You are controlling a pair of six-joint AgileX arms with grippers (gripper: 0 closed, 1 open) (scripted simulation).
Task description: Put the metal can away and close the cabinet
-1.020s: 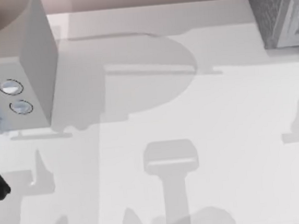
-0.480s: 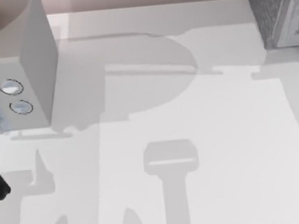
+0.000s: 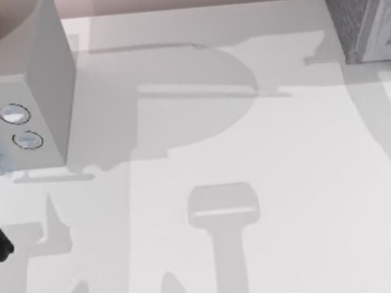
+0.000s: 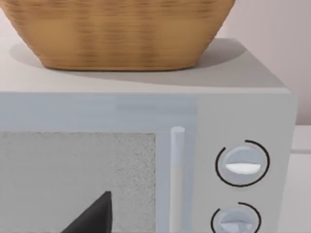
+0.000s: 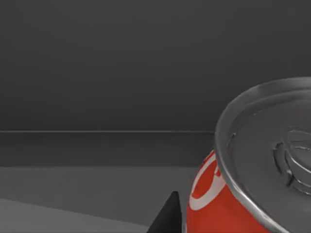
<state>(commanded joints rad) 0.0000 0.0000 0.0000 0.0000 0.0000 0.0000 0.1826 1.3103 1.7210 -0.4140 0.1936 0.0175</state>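
Metal can [image 5: 252, 184], lower right of the right wrist view, inside the dark cabinet [image 5: 97, 73]; claw grip undeterminable; next, release, withdraw, close

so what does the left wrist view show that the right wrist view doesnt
Left wrist view alone: a white microwave with two dials, a door handle and a woven basket sitting on top of it. Right wrist view alone: the metal can, silver top and red label, close to the camera against a dark grey interior. Shared: a dark fingertip at the frame's lower edge, each arm's own.
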